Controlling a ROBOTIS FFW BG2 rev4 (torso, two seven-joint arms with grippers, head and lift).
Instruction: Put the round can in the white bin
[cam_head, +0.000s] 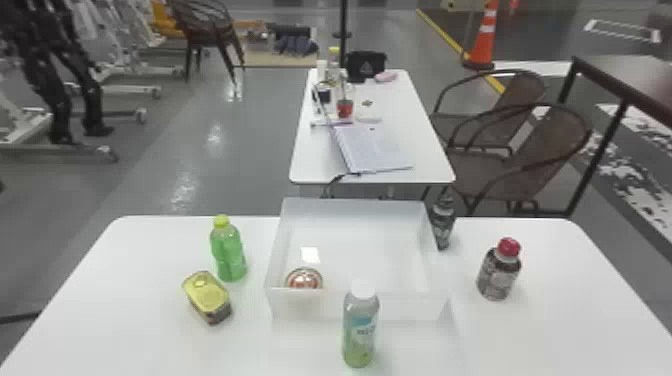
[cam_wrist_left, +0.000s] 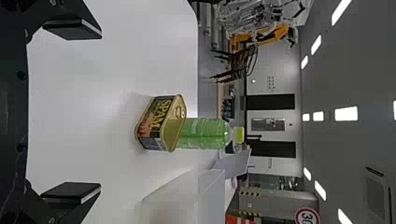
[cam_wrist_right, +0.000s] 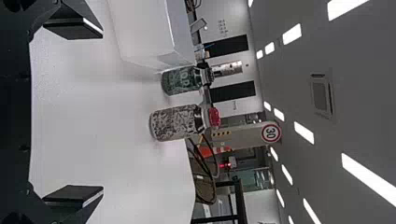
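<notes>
**Bright overhead light, soft shadows, glare on the floor**

You have a brightly lit scene: rows of ceiling lights (cam_wrist_left: 346, 114) glow solid white in both wrist views, against a much dimmer grey ceiling (cam_wrist_left: 369, 70). In the head view, the table (cam_head: 125, 300) is so pale that you get little contrast between it and the walls of the white bin (cam_head: 370, 212). A small, hard-edged patch of glare sits inside the bin, and the round can (cam_head: 304, 279) catches light on its top. You also see white streaks reflected off the glossy floor (cam_head: 250, 125). Your wrist views give soft, faint shadows beside the rectangular can (cam_wrist_left: 156, 121) and the red-capped bottle (cam_wrist_right: 175, 123).
</notes>
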